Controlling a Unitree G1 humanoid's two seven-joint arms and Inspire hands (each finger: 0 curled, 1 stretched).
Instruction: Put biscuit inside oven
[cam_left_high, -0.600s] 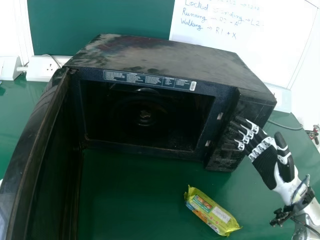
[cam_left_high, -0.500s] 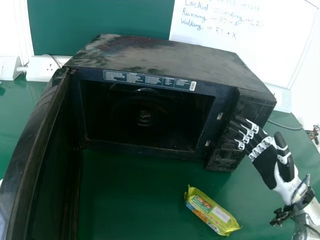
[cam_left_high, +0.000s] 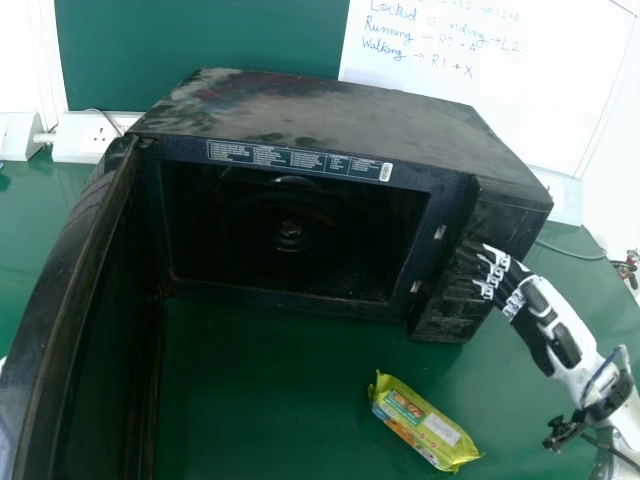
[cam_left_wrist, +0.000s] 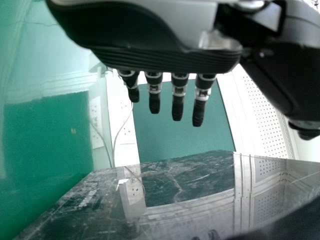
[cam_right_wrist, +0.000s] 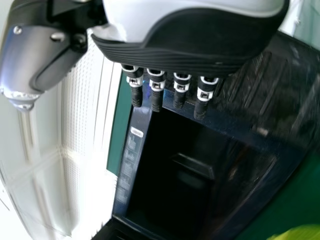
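And there's the biscuit packet (cam_left_high: 424, 420), lying slantwise on the green table (cam_left_high: 260, 400) before the open oven (cam_left_high: 330, 110) — yellow-green wrapper, crinkled ends, white label, orange along one side! The right hand (cam_left_high: 545, 310), by the oven's control side, has fingers straight and nothing held — the left hand (cam_left_wrist: 150, 50), fingers extended, is empty too.

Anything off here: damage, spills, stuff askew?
Minor: the oven has pale, cloudy smudges on its dark top, probably dust or grime, so it looks uncleaned. The biscuit packet lies slanted in front but looks intact; no spill seen.
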